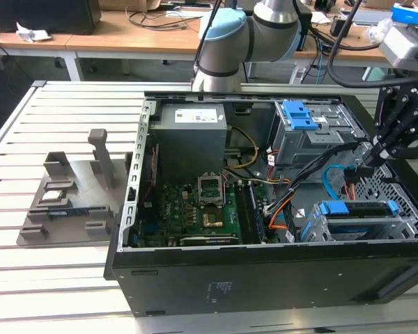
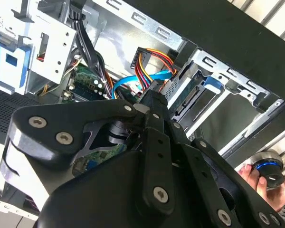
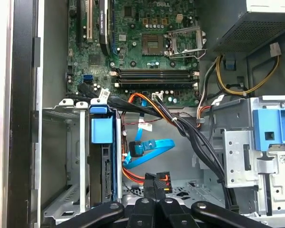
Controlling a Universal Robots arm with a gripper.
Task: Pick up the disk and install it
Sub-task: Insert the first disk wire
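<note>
Gripper (image 1: pixel 368 158) at right edge of exterior view, inside open computer case (image 1: pixel 195 278), fingers apparently pressed together just above a cable connector. Disk (image 1: pixel 359 211) seated in lower-right drive cage.

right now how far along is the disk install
Looks done: the disk sits edge-on in its drive cage, blue carrier showing. In hand: nothing; the gripper is right at the black connector with coloured wires. Left: that connector and the blue cable appear loose, not plugged into the disk.
</note>
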